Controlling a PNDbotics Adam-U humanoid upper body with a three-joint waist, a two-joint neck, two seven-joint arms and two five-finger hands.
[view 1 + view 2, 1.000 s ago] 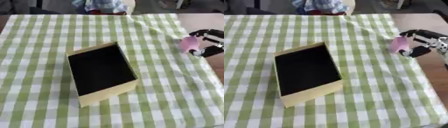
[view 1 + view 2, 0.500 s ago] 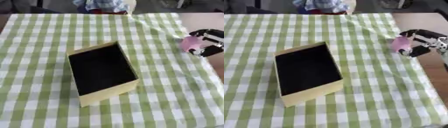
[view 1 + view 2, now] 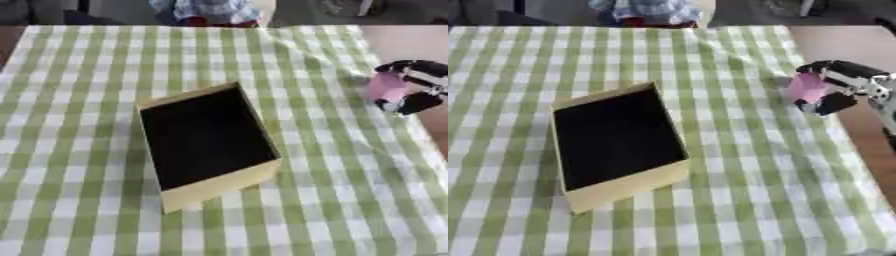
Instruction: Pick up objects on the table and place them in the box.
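A yellow box [image 3: 219,184] with a dark inside stands in the middle of the green-and-white checked table [image 3: 79,75], its opening facing up. At the table's right edge my right hand [image 3: 839,86] has its fingers and thumb curled round a small pink object [image 3: 806,87]. The hand with the pink object is well to the right of the box and slightly beyond it. My left hand shows in neither view.
The bare wooden floor or tabletop [image 3: 864,135] shows past the cloth's right edge. A bundle of blue and red cloth [image 3: 208,10] lies just beyond the far edge. The tablecloth has a raised crease [image 3: 302,52] running toward the far right corner.
The right hand with the pink object has stayed almost in place, shifting only slightly. The box has not moved.
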